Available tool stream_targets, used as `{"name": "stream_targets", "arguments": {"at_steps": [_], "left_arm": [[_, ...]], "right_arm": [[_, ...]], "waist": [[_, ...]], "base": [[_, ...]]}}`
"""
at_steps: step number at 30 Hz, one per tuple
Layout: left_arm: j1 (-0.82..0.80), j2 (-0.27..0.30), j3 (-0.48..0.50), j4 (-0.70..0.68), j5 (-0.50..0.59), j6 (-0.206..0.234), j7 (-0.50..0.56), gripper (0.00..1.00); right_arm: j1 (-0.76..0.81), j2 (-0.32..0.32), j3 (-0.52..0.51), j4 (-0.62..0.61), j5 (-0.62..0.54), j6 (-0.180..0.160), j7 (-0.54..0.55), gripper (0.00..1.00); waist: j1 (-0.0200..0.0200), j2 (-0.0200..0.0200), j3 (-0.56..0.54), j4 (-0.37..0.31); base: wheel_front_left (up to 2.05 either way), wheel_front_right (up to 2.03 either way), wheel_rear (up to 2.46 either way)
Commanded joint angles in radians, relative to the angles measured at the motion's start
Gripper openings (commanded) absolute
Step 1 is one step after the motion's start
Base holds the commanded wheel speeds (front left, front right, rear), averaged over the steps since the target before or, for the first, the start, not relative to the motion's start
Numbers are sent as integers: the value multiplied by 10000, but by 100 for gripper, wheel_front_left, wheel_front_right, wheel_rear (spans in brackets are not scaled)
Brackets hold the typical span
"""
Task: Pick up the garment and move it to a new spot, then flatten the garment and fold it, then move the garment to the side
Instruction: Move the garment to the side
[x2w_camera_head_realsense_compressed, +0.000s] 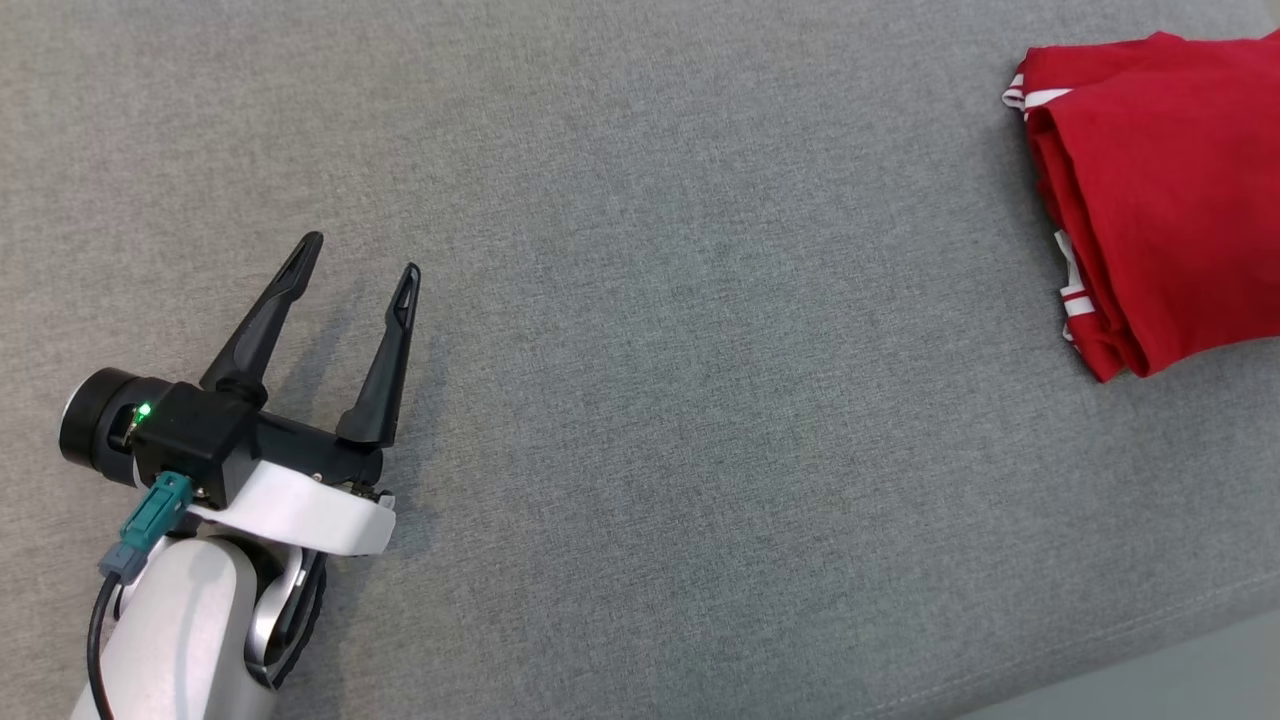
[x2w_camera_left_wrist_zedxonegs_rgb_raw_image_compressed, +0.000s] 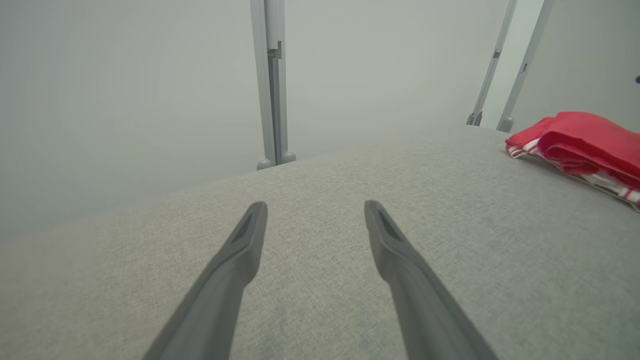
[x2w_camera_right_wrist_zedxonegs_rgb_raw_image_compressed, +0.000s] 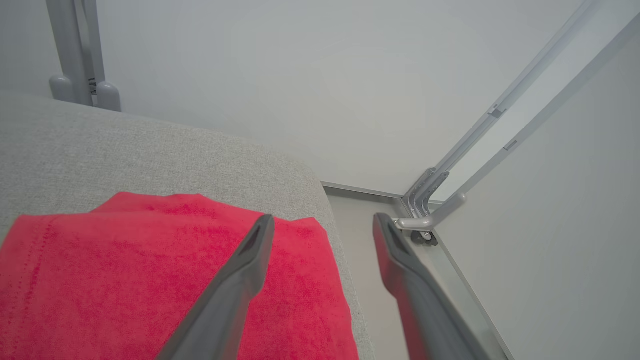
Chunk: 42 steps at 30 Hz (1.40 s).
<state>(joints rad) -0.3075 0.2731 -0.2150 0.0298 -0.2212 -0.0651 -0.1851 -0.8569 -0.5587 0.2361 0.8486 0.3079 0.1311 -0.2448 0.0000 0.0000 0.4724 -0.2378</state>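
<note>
Lifting your gaping, empty right pincer (x2w_camera_right_wrist_zedxonegs_rgb_raw_image_compressed: 324, 221) straight off the folded red cloth garment (x2w_camera_right_wrist_zedxonegs_rgb_raw_image_compressed: 150, 280) at the grey fabric surface's (x2w_camera_head_realsense_compressed: 640, 400) right edge avoids snags; left pincer (x2w_camera_head_realsense_compressed: 361, 255) gapes empty too.

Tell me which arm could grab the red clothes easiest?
Probably the right. The right gripper hangs open over the edge of the folded red garment, while the left gripper sits far across the grey surface.

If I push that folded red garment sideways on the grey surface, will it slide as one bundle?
Probably floppy: the red garment is soft cloth with loose rolled folds, so layers would likely bunch or unfold. The woven grey surface looks grippy, so expect dragging rather than sliding.
</note>
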Motion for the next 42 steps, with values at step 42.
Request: {"name": "stream_targets", "arguments": {"at_steps": [42], "left_arm": [[3433, -301, 827, 399, -670, 1575, -53, 100]], "right_arm": [[8333, 4833, -2278, -7980, -1627, -6, 1745, 100]], "waist": [[0, 0, -5043, 2489]], "base": [[0, 0, 0]]}}
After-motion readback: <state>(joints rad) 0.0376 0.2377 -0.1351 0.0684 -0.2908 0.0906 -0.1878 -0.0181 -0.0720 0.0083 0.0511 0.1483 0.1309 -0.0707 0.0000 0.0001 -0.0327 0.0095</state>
